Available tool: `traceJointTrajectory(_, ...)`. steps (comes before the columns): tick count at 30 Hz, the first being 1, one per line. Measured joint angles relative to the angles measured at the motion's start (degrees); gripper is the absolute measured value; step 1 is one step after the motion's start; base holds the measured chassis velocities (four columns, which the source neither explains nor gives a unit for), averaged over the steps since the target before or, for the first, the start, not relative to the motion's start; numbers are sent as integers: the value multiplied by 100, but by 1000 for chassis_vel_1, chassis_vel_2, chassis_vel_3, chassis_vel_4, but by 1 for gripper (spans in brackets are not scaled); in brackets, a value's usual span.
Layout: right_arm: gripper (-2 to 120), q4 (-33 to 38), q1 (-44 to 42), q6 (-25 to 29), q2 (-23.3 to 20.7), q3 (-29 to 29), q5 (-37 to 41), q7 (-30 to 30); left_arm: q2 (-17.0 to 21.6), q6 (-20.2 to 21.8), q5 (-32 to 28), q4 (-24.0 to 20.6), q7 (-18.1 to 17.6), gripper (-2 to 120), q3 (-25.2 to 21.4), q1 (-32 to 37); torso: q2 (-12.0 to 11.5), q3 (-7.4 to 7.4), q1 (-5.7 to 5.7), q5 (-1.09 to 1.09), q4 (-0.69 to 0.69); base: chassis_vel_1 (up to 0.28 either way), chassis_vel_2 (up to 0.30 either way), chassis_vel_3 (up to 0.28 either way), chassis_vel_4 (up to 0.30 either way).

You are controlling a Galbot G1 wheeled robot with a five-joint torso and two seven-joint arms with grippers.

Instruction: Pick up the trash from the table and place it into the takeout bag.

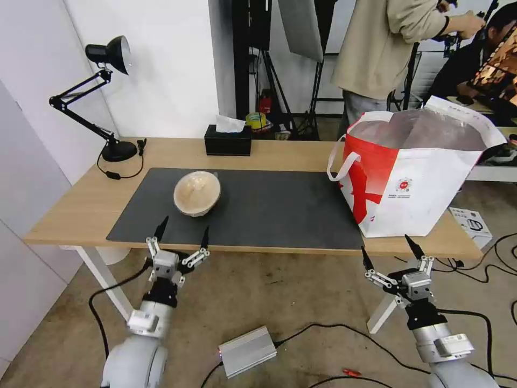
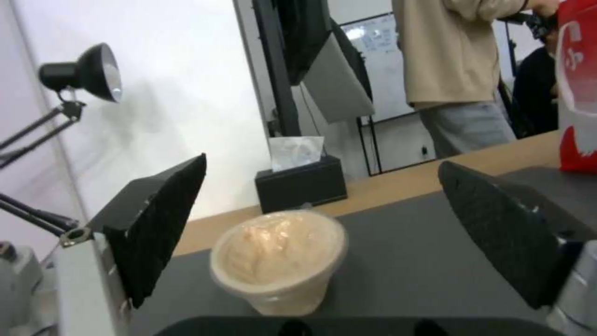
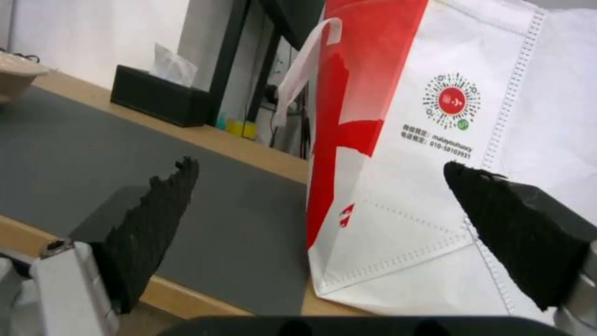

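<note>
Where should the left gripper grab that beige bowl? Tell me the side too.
Grip the beige lidded bowl across its tapered wall just under the rim, coming from the table's near edge. It stands upright on the mat, lid facing up.

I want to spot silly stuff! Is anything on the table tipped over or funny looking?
No, the beige lidded bowl on the grey mat stands upright, with its filmy top turned upward. The takeout bag stands upright and open. Nothing looks spilled.
</note>
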Motion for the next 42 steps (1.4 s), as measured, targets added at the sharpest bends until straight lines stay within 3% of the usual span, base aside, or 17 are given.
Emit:
traceJointTrajectory(18,100,3,0,-5,0,0,4,0,889,491,-60,88,84,100,5,-440,0,0,0,-1,0,0,0,0,0)
traceJointTrajectory(28,100,3,0,-5,0,0,5,1,1310,680,2,475,409,100,209,-1081,0,0,0,0,0,0,0,0,0)
traceJointTrajectory(42,100,3,0,-5,-1,0,5,0,1528,815,-210,990,972,100,530,-1754,0,0,0,0,0,0,0,0,0)
